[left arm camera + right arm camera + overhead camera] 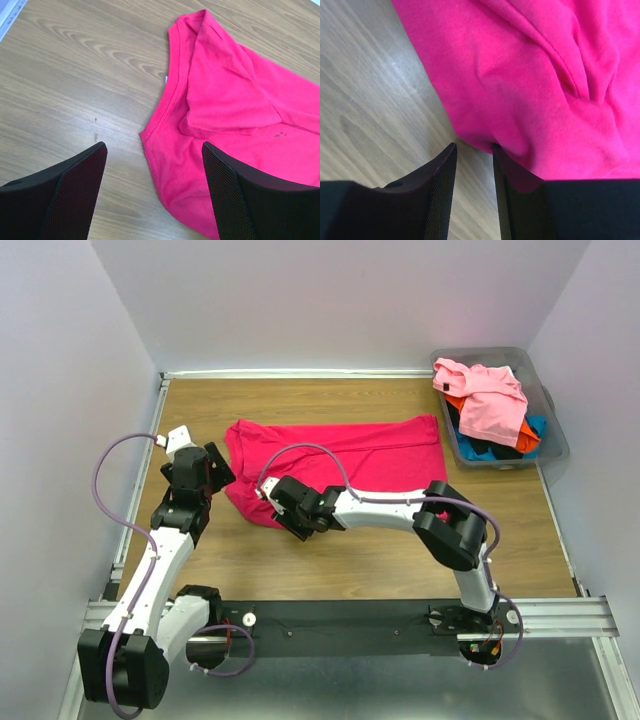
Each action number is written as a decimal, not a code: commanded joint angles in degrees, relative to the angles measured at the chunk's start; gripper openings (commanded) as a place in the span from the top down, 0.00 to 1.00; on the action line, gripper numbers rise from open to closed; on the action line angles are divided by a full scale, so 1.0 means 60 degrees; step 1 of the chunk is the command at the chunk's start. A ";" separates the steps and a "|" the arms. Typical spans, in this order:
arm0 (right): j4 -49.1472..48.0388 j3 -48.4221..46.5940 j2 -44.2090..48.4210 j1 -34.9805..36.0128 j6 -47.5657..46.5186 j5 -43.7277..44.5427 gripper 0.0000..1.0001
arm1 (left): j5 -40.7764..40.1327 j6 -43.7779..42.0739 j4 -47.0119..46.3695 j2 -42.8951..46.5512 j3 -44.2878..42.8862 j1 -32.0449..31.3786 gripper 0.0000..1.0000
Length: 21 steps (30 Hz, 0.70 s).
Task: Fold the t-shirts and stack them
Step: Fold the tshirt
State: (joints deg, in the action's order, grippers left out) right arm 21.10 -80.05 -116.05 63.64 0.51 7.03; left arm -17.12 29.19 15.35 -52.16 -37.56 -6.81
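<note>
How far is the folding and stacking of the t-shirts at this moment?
Nothing is folded or stacked yet: the magenta t-shirt lies spread on the table, one sleeve turned in. In hand: the right gripper, jaws slightly apart, is at its near edge; the left gripper hovers open by the collar. Left: folding it, then the other t-shirts heaped in the grey bin.

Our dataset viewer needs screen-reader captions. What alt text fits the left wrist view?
A bright crimson-magenta cloth t-shirt lies on a wooden table, neckline at centre, a flap of cloth folded over it. The left pincer hangs open over the shirt's edge, holding nothing.
</note>
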 commanded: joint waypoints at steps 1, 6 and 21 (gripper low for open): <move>-0.0016 -0.0398 -0.0404 -0.0059 -0.0291 0.0483 0.58 | -0.0573 0.0232 0.0107 0.0037 0.0064 0.0065 0.16; -0.0060 -0.0384 -0.0580 -0.0176 -0.0305 0.0440 0.58 | -0.0647 0.0233 0.0092 0.0109 0.0064 0.0065 0.16; 0.0071 0.0143 0.0195 -0.0206 0.0616 -0.1562 0.99 | -0.0661 0.0277 0.0048 0.0198 0.0108 0.0139 0.16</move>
State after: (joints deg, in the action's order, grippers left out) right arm 20.58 -80.75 -116.99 62.33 1.21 4.60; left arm -18.92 30.06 15.94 -52.01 -37.56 -6.35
